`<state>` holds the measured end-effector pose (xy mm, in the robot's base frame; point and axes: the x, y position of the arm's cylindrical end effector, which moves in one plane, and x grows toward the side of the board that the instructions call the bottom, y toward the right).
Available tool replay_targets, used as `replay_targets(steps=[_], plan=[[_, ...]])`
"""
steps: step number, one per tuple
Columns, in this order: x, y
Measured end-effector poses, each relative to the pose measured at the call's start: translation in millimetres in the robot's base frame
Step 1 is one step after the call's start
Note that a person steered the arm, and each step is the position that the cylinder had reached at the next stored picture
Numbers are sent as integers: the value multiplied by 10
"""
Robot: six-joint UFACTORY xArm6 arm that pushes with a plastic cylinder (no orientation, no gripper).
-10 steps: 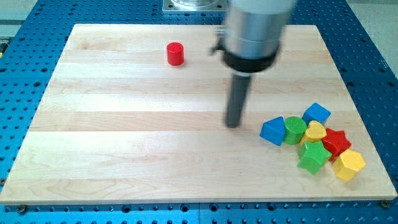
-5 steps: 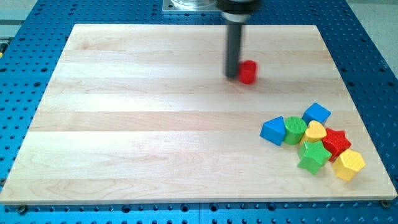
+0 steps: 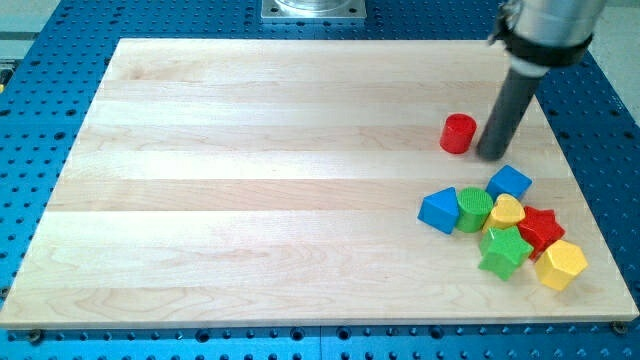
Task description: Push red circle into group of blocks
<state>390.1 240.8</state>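
Note:
The red circle (image 3: 459, 133) stands on the wooden board at the view's right, above the group of blocks. My tip (image 3: 490, 155) is just to the right of it, a small gap apart. The group lies at the lower right: a blue triangle (image 3: 438, 210), a green circle (image 3: 474, 210), a blue cube (image 3: 509, 182), a yellow heart (image 3: 506, 212), a red star (image 3: 540, 228), a green star (image 3: 504, 252) and a yellow hexagon (image 3: 560, 264).
The wooden board (image 3: 250, 200) lies on a blue perforated table (image 3: 30, 120). A metal mount (image 3: 313, 10) sits at the view's top centre. The board's right edge is close to the group.
The red circle has moved from the upper left to the right and down, toward the group. My tip has gone from its left side to its right side.

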Motion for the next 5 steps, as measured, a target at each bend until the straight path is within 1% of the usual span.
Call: replay_targets(steps=[1,2,3,4,5], plan=[[-533,230],[-565,-169],[42,-433],[-281,-317],[-332,-711]])
